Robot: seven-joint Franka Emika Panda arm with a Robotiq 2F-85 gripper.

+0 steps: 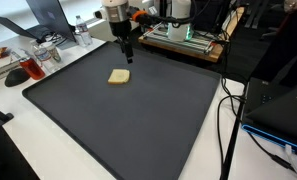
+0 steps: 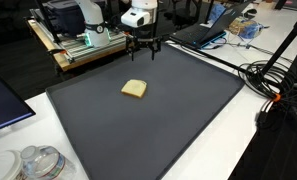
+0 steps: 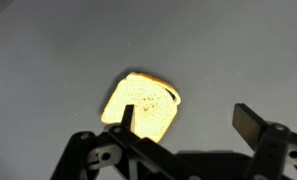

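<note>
Gripper (image 1: 128, 52): jaws spread fully apart; held nothing, touched nothing.
Position: hung over far part of mat (image 1: 138, 120), just beyond bread slice (image 1: 118, 76), clear of it in both exterior views.
Wrist view: black fingers (image 3: 246, 122) rose from bottom edge; one tip overlapped slice's lower edge in picture, slice off to that side, not centred between them.
Slice location: lay flat on mat's far half, alone.
Surface: dark mat covered most of white table (image 2: 258, 160).
Room: laptop (image 2: 203, 30), cable bundle (image 2: 273, 75), wooden-framed rack (image 2: 83, 45) behind arm; clear plastic container and white-lidded tub (image 2: 38, 163) at near corner.
Materials: mat matte, fine-grained, rectangular; slice pale yellow, browner crust, squarish with rounded corners; finger pads flat, hard-edged.
</note>
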